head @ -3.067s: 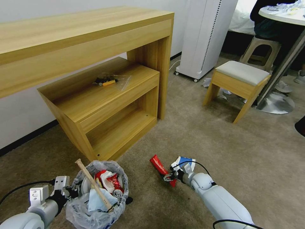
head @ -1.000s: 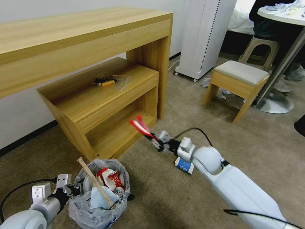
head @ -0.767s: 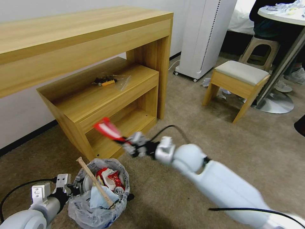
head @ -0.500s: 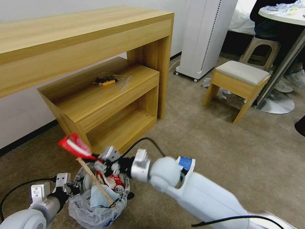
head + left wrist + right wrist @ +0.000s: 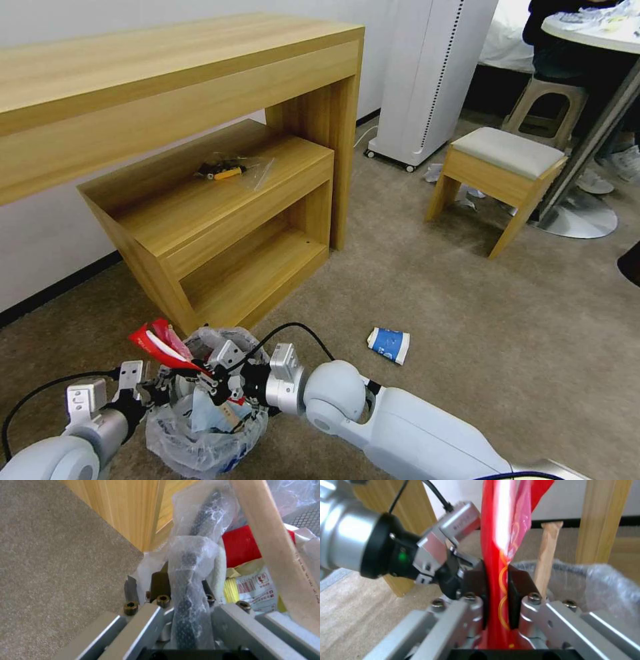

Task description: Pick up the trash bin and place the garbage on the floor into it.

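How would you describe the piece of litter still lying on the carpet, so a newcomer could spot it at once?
Start at the low wooden shelf unit under the long wooden desk, then look across the beige-brown short-pile carpet toward the padded wooden stool. Between them lies a small blue-and-white paper cup on its side. It lies alone; some of the other litter seen is in the small bag-lined trash bin.

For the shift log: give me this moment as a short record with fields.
left pincer: shut on the trash bin's bagged rim
right pincer: shut on the red wrapper, over the bin
in bin: wooden stick, red and yellow litter
floor: blue-white cup lying on it, apart from the bin
nearby: wooden shelf unit, stool
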`<state>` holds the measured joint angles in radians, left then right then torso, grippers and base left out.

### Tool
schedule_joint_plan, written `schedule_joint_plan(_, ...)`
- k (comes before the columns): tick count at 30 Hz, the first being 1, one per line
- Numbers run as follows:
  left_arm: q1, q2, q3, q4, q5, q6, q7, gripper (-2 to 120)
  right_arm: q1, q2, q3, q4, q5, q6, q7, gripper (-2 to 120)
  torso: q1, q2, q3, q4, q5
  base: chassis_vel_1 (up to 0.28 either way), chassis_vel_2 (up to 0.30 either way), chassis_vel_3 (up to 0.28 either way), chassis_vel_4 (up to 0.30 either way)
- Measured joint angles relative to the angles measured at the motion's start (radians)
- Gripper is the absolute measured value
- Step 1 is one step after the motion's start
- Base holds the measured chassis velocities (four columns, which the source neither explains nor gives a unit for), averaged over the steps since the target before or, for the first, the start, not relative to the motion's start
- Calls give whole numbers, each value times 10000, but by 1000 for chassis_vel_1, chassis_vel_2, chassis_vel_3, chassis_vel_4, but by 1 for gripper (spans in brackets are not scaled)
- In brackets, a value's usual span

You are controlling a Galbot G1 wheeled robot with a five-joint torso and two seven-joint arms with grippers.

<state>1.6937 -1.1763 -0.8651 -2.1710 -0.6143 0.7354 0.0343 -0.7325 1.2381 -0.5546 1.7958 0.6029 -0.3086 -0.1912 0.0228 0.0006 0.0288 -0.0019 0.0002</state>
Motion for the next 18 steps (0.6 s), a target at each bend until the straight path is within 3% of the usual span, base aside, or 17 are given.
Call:
schedule_joint_plan(8,64,-61,-1,-186,30,0,-5,0,-133,93,96,-207,16,1,152,48,0,0,0,0,1,0,0,0,0)
schedule_joint_plan(18,84,-77,-34,-149,60,1,9,0,-146,-407,455,712,75,-29,614,84,0,0,0,0,2,0,0,0,0)
